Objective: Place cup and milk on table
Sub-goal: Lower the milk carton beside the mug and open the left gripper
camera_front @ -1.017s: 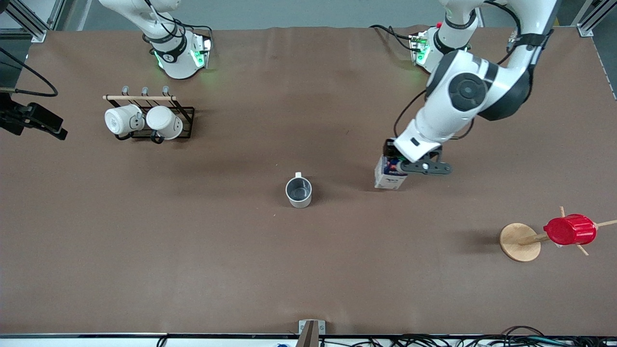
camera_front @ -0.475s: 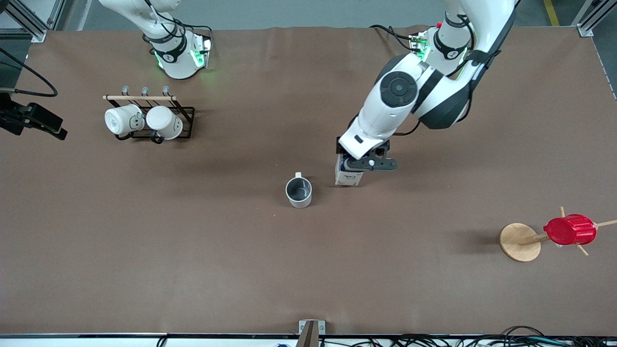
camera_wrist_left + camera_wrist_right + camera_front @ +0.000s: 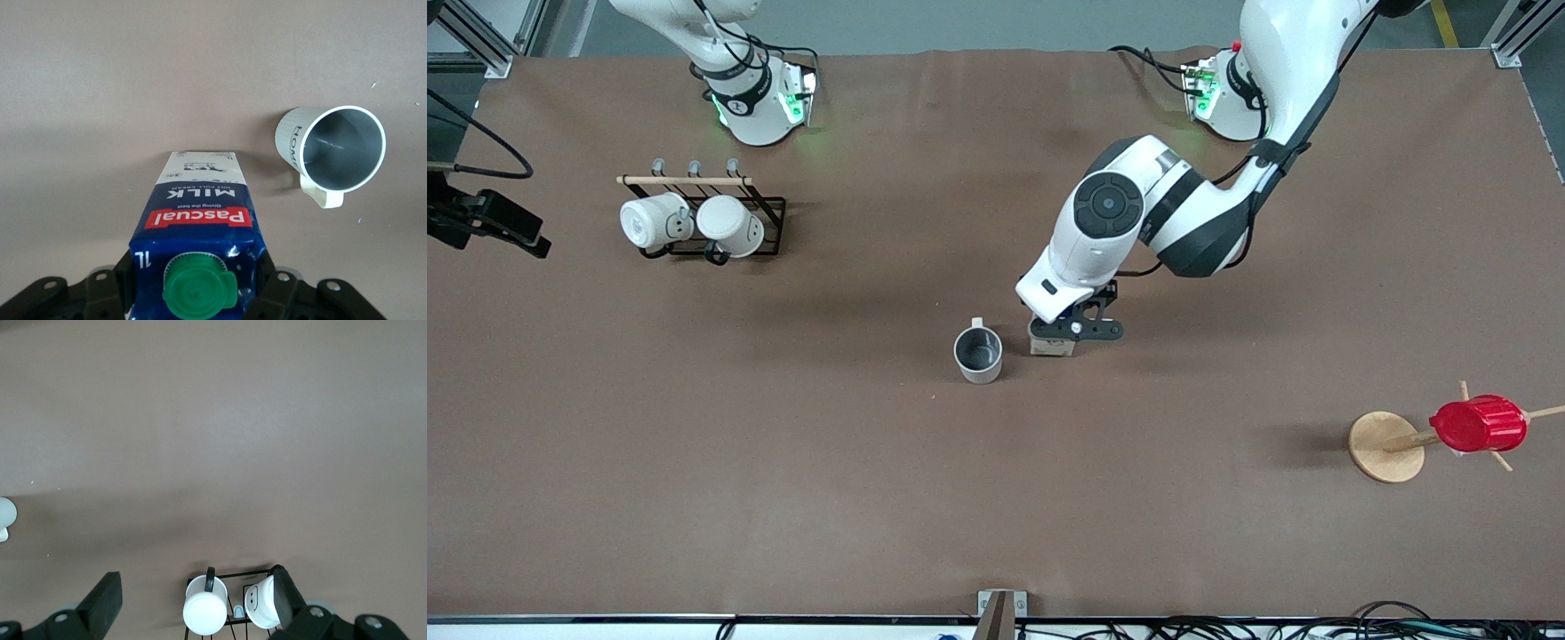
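A narrow gap of bare table (image 3: 996,498) is left between the cup (image 3: 978,354) and the milk (image 3: 1052,345); open tabletop is found around both, with the mug rack (image 3: 698,218) well apart.

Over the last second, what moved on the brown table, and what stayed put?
The left gripper, shut on the dark-blue milk carton with the green cap, carried it toward the right arm's end of the brown table, until it was beside the cream-white mug with the grey inside. The mug, the two white mugs on the black rack and the red ribbed cup stayed put.
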Controlling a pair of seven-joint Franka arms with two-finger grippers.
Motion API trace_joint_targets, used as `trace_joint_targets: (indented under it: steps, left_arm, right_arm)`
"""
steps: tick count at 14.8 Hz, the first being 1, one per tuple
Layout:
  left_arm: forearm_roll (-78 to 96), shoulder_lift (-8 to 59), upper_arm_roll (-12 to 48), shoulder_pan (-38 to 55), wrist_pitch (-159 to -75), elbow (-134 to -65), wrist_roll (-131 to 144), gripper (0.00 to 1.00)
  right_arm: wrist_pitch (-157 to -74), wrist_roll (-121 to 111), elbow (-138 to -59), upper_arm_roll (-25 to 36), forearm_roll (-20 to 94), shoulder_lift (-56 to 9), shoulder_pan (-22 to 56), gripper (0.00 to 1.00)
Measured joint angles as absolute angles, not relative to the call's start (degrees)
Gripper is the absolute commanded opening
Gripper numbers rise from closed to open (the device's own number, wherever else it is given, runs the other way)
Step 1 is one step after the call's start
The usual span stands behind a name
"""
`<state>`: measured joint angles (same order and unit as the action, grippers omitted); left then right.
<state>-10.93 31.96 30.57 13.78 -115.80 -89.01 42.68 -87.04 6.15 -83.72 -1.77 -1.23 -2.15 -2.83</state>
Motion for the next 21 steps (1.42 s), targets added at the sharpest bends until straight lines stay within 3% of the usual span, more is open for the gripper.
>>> trace_joint_targets:
  steps: [21]
  left_arm:
    - [-15.07,38.78,29.53,16.23,-113.19,-80.2,40.51,0.68]
  right_arm:
    - [-86.97,5.52,-83.72,-1.21,-1.23,-2.15,-2.84,1.0]
